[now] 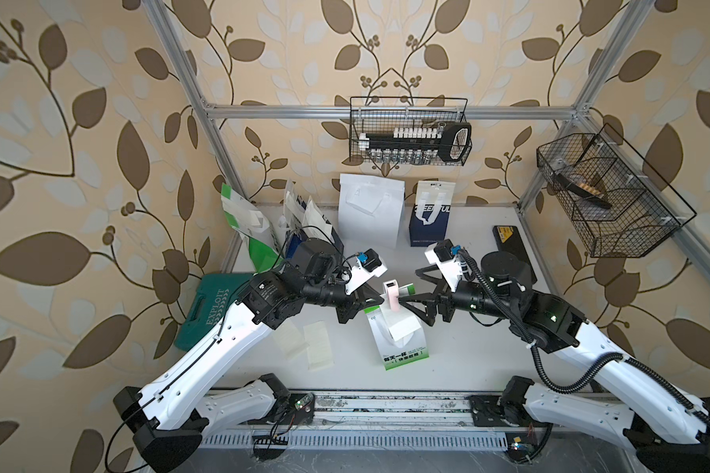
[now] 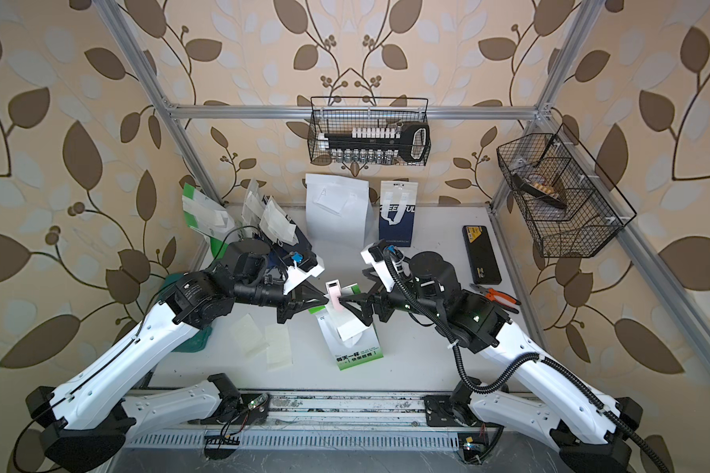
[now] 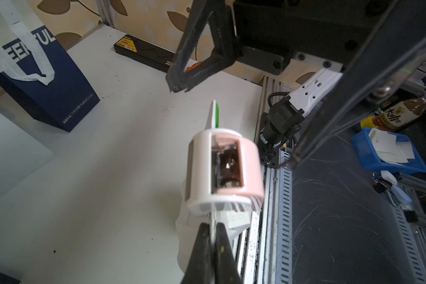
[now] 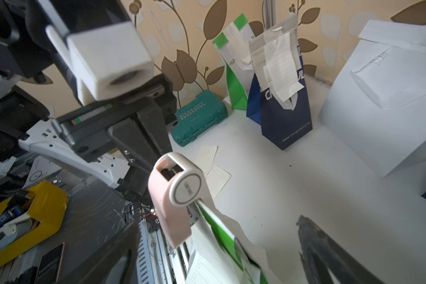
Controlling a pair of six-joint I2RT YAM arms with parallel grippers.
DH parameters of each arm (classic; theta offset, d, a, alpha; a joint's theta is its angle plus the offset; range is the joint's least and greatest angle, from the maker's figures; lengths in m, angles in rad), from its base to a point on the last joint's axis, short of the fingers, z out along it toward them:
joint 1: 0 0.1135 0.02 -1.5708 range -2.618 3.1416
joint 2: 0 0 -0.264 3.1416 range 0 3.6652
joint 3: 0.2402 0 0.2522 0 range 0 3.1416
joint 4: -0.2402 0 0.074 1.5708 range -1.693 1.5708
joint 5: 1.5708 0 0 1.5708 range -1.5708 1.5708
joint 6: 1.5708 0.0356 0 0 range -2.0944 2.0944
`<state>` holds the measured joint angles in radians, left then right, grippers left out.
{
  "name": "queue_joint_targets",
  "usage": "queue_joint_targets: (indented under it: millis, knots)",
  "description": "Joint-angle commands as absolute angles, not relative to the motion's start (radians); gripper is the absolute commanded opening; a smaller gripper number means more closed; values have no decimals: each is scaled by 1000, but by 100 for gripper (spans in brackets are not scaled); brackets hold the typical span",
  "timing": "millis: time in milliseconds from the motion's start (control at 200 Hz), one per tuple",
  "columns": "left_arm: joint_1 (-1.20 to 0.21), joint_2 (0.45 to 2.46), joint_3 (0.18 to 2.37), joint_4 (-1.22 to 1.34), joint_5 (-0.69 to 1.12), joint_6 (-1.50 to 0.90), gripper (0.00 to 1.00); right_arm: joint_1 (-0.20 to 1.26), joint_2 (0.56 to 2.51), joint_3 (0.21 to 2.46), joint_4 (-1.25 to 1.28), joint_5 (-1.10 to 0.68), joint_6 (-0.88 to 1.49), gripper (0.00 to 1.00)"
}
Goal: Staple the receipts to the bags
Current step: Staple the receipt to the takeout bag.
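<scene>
A white-and-green bag (image 1: 402, 348) stands mid-table with a receipt (image 1: 403, 327) lying against its upper front. My left gripper (image 1: 380, 301) is shut on the bag's thin top edge (image 3: 214, 113), and its fingers (image 3: 207, 246) pinch the sheet. A pink-and-white stapler (image 1: 391, 295) sits astride that edge, seen close in the left wrist view (image 3: 225, 167) and the right wrist view (image 4: 175, 196). My right gripper (image 1: 410, 286) stands open around the stapler, its fingers (image 4: 312, 236) clear of it. Two loose receipts (image 1: 292, 338) (image 1: 318, 344) lie flat on the table.
A plain white bag (image 1: 369, 209) and a navy bag (image 1: 429, 221) stand at the back. More bags with receipts lean at the back left (image 1: 247, 221). A teal case (image 1: 210, 307) lies left; a black box (image 1: 509, 241) and pliers (image 2: 497, 295) lie right. Wire baskets (image 1: 410, 135) hang above.
</scene>
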<state>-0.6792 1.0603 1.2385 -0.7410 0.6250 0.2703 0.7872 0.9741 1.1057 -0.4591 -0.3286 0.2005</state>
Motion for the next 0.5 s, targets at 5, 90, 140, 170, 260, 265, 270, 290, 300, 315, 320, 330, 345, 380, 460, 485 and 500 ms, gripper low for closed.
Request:
queue_joint_targets:
  millis: [5, 90, 140, 170, 260, 265, 270, 290, 300, 315, 320, 330, 345, 380, 460, 485, 500]
  knots:
    - [-677, 1046, 1266, -739, 704, 293, 0, 751, 997, 1140, -480, -543, 127, 100]
    - [-680, 1052, 1270, -742, 720, 287, 0, 750, 1034, 1156, -480, -604, 99, 100]
    - [-685, 1059, 1275, -748, 726, 289, 0, 750, 1053, 1166, -487, -619, 80, 100]
    - [-687, 1064, 1281, -755, 724, 290, 0, 750, 1062, 1171, -491, -623, 68, 100]
    - [-696, 1072, 1295, -770, 723, 293, 0, 750, 1087, 1181, -506, -646, 31, 100]
    - [-697, 1073, 1297, -770, 723, 293, 0, 750, 1088, 1182, -508, -648, 29, 100]
    - [-697, 1073, 1297, -771, 723, 293, 0, 750, 1090, 1183, -508, -651, 28, 100]
    - [-699, 1075, 1300, -773, 722, 293, 0, 750, 1096, 1185, -511, -660, 18, 100]
    - [-699, 1075, 1301, -774, 723, 293, 0, 750, 1098, 1186, -514, -664, 13, 100]
    - [-701, 1076, 1304, -776, 724, 294, 0, 750, 1102, 1189, -518, -670, 6, 99]
    - [-700, 1077, 1304, -777, 725, 295, 0, 750, 1103, 1190, -519, -673, 4, 99]
    - [-700, 1078, 1305, -779, 725, 294, 0, 751, 1106, 1191, -522, -675, 0, 99]
    - [-702, 1080, 1308, -782, 727, 295, 0, 750, 1110, 1195, -525, -681, -5, 99]
    - [-703, 1084, 1315, -789, 730, 297, 0, 751, 1118, 1202, -537, -691, -20, 99]
    - [-706, 1088, 1318, -790, 732, 297, 0, 750, 1137, 1217, -559, -710, -46, 97]
    - [-706, 1086, 1318, -788, 735, 297, 0, 751, 1143, 1221, -564, -716, -53, 96]
    - [-706, 1086, 1318, -786, 735, 296, 0, 750, 1147, 1222, -566, -720, -56, 95]
